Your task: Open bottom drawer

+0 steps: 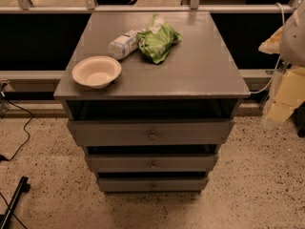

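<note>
Right now the task looks to be at its very start: the bottom drawer (128, 184) sits lowest in the grey cabinet (200, 75), close to the speckled floor (257, 175), and its front appears pushed in, with its small round knob (153, 185) at the centre untouched. Above it are the middle drawer (119, 163) and the wide top drawer (109, 133), each with its own knob.

On the cabinet's top stand a pale bowl (96, 71) near the front left corner, a plastic bottle (123, 44) lying on its side, and a green bag (158, 41) touching the bottle.

At the right edge of the camera view the gripper (285, 97) hangs as a pale, blurred shape, level with the cabinet's top and well apart from the drawers. It is open; it does not appear to be grasping anything.

My judgement is that the step in hand is the approach. The next move calls for bringing the gripper down low and in toward the centre, level with the lowest knob and not the two above it, then closing on that knob and pulling straight out toward the camera.
</note>
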Action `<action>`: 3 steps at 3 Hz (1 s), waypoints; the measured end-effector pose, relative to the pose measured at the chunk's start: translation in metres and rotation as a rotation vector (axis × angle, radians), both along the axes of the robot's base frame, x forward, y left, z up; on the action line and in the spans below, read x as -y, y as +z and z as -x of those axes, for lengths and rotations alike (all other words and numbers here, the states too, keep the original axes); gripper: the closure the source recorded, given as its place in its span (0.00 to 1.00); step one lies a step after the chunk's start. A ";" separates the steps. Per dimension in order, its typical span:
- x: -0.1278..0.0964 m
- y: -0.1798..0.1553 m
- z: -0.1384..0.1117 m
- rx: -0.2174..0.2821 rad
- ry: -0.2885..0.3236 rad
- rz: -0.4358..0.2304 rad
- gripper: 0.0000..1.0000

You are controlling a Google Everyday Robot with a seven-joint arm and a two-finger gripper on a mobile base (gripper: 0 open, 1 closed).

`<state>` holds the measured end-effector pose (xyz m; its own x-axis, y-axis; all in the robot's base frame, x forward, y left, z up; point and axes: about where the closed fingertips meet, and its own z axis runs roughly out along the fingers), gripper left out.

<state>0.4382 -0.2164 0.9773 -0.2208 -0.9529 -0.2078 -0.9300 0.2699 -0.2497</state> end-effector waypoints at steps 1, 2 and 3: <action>0.000 0.000 -0.001 0.009 0.001 -0.003 0.00; -0.003 -0.028 -0.002 0.024 0.023 -0.019 0.00; -0.014 -0.085 0.014 0.039 0.094 -0.086 0.00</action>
<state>0.4240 -0.2021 0.8921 -0.1213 -0.9474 -0.2962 -0.9422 0.2038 -0.2661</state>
